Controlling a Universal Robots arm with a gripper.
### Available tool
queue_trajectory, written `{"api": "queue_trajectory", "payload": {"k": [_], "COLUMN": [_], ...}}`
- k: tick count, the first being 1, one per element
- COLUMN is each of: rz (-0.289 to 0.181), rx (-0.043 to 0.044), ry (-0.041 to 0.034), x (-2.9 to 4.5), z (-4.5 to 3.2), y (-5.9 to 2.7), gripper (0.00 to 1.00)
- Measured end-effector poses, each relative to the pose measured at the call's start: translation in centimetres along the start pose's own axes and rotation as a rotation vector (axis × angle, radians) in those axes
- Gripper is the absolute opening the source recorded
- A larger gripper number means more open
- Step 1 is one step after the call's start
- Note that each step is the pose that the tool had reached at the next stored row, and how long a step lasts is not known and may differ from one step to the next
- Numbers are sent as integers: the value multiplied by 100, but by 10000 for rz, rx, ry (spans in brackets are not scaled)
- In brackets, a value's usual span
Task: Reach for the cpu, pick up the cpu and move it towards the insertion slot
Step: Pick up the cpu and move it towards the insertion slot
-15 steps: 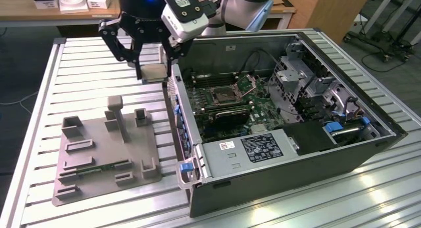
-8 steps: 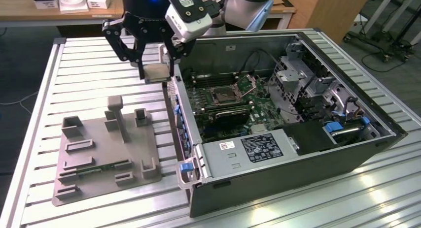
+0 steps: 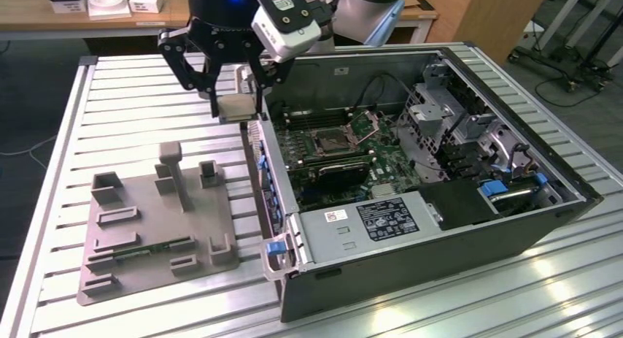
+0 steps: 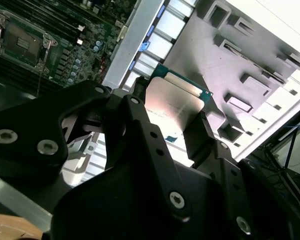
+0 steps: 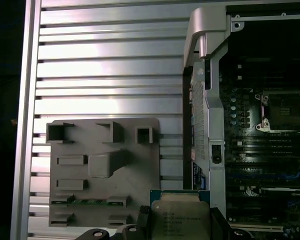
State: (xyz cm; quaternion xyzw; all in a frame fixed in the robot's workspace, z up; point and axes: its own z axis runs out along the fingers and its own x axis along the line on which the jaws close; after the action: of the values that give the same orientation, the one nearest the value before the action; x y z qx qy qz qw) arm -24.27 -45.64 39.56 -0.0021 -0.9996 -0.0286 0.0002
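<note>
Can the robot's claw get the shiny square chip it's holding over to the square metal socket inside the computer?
Probably yes. The claw holds the silvery square chip up at the case's rim, and the silver-framed socket lies uncovered with its bracket swung up.

One cpu (image 3: pixel 236 108) sits between the pincer's fingers. Beside the pincer: one grey tray (image 3: pixel 156 228), one computer case (image 3: pixel 428 185), one insertion slot (image 3: pixel 333 141).
</note>
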Motion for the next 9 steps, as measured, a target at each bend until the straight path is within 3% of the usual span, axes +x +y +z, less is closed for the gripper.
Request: {"api": "queue_trajectory", "payload": {"k": [9], "rz": [0], "rx": [0], "ry": [0], "x": [-97], "z": [2], "y": [0], "gripper": [55]}}
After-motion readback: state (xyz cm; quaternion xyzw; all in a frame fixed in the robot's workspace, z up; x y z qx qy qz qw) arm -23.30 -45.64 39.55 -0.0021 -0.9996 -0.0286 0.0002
